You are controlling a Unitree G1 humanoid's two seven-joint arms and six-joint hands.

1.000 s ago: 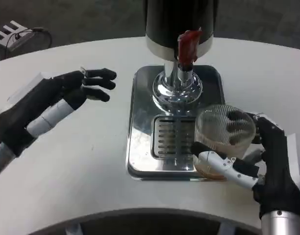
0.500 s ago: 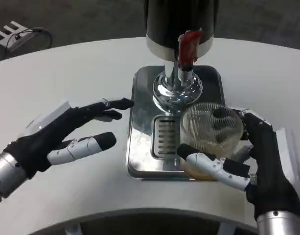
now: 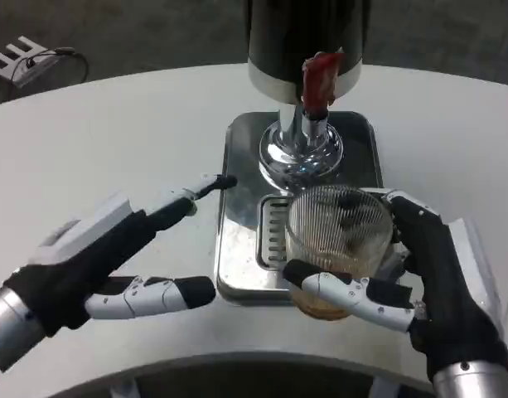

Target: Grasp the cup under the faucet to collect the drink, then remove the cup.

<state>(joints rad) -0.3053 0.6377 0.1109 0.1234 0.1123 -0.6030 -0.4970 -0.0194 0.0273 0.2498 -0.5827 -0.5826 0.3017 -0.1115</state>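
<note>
A clear ribbed cup (image 3: 336, 240) is held in the air above the steel drip tray (image 3: 241, 149), over its slotted grate, a little in front of the faucet with the red lever (image 3: 318, 79). My right hand (image 3: 419, 286) grips the cup from the right, thumb across its front and fingers behind it. My left hand (image 3: 113, 257) hovers open to the left of the tray, fingers spread and pointing right, one fingertip at the tray's left rim.
The dark drink dispenser (image 3: 307, 33) rises on a chrome base (image 3: 302, 153) at the back of the tray. The white table's curved front edge (image 3: 237, 361) runs just below both hands. A small white object (image 3: 17, 54) lies far left.
My right hand has carried the cup leftward above the tray to below the faucet. My left hand has moved right and nearer, reaching the tray's left rim.
</note>
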